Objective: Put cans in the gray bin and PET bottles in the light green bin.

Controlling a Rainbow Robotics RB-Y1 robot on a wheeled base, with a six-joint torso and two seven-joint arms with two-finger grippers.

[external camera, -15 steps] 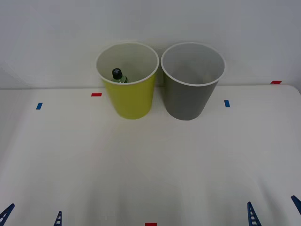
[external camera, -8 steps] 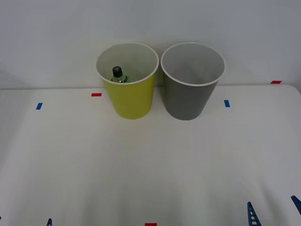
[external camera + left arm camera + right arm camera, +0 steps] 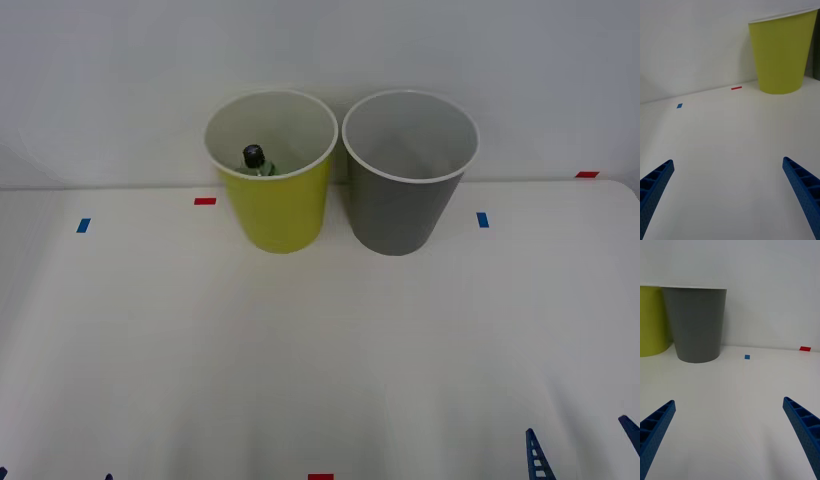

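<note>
Nearest, the right gripper (image 3: 730, 438) and left gripper (image 3: 728, 198) hung spread and empty, low over the table (image 3: 320, 340). Toward 12 o'clock stood the light green bin (image 3: 272, 170), touching the gray bin (image 3: 408, 175) at its 3 o'clock. The PET bottle (image 3: 256, 160) stood inside the green one, cap up; nothing lay between.

The front view looks forward and down from above the arms onto the bench (image 3: 320, 340), taking in the open tops of the green bin (image 3: 272, 205) and gray bin (image 3: 408, 200) at the wall. Each wrist view sits low, near the bench surface, facing the bins from the side. The right wrist view faces the gray bin (image 3: 696, 322); the left wrist view faces the green bin (image 3: 782, 52). Both wrist views share the two bins with the front view.
</note>
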